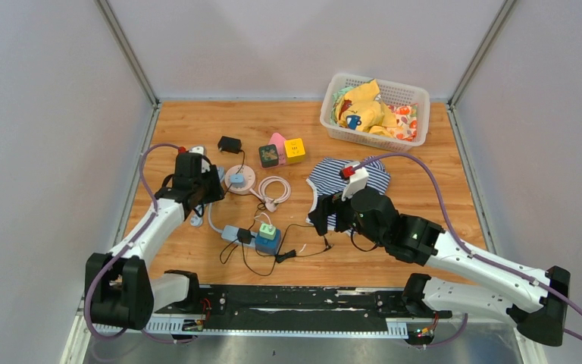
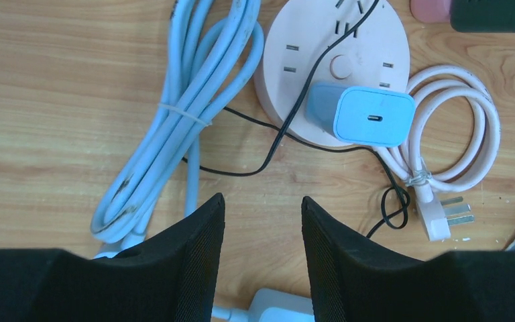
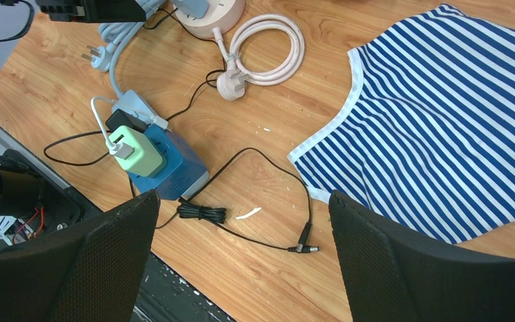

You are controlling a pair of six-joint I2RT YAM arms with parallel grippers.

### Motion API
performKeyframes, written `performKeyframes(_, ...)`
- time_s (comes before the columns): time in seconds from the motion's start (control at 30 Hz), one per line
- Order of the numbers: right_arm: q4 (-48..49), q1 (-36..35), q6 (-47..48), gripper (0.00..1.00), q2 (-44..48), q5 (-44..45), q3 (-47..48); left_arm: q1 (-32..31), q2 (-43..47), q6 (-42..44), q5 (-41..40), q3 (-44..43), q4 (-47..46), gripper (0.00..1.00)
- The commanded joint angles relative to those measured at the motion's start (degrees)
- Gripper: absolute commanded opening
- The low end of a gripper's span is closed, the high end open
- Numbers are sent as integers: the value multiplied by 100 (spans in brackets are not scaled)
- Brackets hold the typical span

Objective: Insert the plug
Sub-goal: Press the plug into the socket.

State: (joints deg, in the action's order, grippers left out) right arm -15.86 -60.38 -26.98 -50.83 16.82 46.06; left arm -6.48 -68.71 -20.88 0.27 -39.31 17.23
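A round pink power strip (image 2: 332, 64) lies on the wooden table with a light blue charger (image 2: 369, 115) plugged into it. A coiled pink cable ends in a three-pin plug (image 2: 442, 218) lying loose beside it; the plug also shows in the right wrist view (image 3: 231, 84). My left gripper (image 2: 261, 201) is open and empty, just near of the strip, with a light blue cable bundle (image 2: 174, 127) to its left. My right gripper (image 3: 243, 194) is open and empty, above a black cable's barrel connector (image 3: 306, 247). A blue cube socket (image 3: 174, 174) carries a green charger (image 3: 134, 151).
A white basket (image 1: 417, 98) of clothes stands at the back right. A blue-striped cloth (image 1: 348, 178) lies by the right arm. Coloured cubes (image 1: 284, 152) and a black adapter (image 1: 229, 143) sit behind the round strip. Thin black cables trail near the front edge.
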Motion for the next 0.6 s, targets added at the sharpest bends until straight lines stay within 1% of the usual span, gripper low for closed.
performKeyframes(0.0, 95, -62, -1, 95, 94, -1, -84, 32, -479, -235, 232, 15, -562, 48)
performKeyframes(0.17, 186, -62, 8, 96, 74, 53, -85, 33, -987, -415, 120, -15, -769, 42)
performKeyframes(0.3, 434, -62, 39, 96, -80, 30, -38, 33, -1199, -588, -221, -2, -978, 41)
performKeyframes(0.4, 548, -53, 87, 95, -436, -110, 210, 28, -1340, -619, -464, -51, -994, 44)
performKeyframes(0.5, 680, -46, 181, 95, -795, -168, 467, 32, -1358, -664, -983, -3, -1079, 41)
performKeyframes(0.57, 945, -25, 518, 95, -1034, -299, 642, 28, -1368, -699, -1212, 80, -1337, 40)
